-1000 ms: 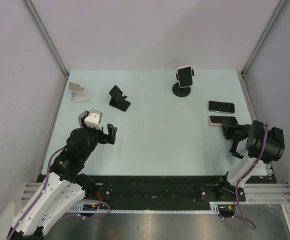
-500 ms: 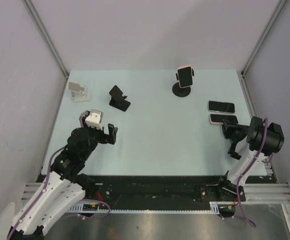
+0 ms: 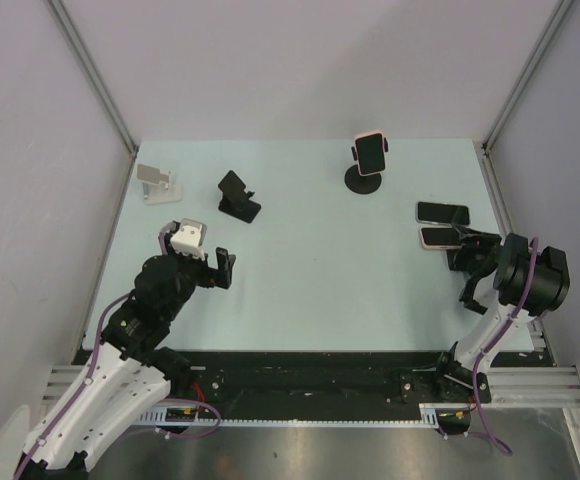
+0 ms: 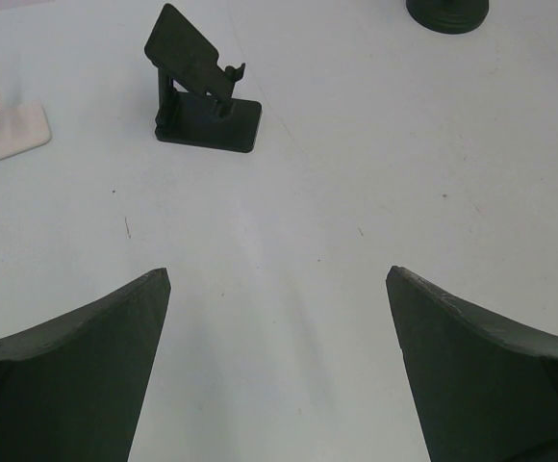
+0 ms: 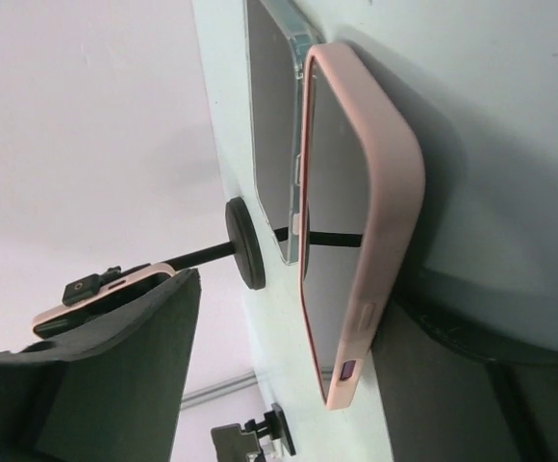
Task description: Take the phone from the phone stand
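While the left claw point(image 4: 277, 279) hangs spread to its widest over the bench point(image 3: 310, 260) toward the near-left corner, gripping nothing, the right claw point(image 3: 465, 250) sits low by the right edge. Its jaws are parted around the near end of a flat pink-cased phone point(image 3: 438, 237). A clear gap shows beside one finger; on the other side the case hides the contact, so I cannot tell whether it touches. Just beyond lies a second flat phone point(image 3: 442, 212), half covered by the pink one in the right wrist view.

The clamped phone point(image 3: 371, 152) stands upright in its round-based phone stand point(image 3: 362, 180) near the far edge, right of middle; the right wrist view shows most of it, edge-on above a finger. A black folding stand point(image 3: 238, 195) and a white stand point(image 3: 157, 182) sit toward the far-left corner, the white one cut off in the left wrist view.
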You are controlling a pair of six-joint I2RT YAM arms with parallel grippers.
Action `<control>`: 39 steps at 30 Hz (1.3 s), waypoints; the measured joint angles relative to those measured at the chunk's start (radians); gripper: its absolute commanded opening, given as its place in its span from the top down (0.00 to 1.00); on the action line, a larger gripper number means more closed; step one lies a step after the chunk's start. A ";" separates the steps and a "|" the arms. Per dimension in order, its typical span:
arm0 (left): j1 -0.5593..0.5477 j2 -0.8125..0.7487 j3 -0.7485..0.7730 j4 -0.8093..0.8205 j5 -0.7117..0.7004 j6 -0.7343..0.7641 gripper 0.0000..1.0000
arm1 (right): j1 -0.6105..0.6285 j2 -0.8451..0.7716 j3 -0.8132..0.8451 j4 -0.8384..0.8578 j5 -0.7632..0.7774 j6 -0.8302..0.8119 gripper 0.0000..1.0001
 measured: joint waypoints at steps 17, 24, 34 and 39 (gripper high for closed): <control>0.000 -0.019 0.000 0.001 0.001 0.000 0.00 | 0.004 -0.335 0.074 -0.627 0.084 -0.200 0.00; 0.000 -0.023 0.000 0.001 0.001 0.000 0.00 | 0.031 -0.360 0.132 -0.769 0.142 -0.258 0.01; 0.000 -0.025 0.000 0.001 0.002 0.000 0.00 | 0.057 -0.261 0.223 -0.747 0.138 -0.267 0.02; 0.000 -0.025 0.000 0.001 0.002 0.000 0.00 | 0.061 -0.239 0.247 -0.746 0.139 -0.270 0.02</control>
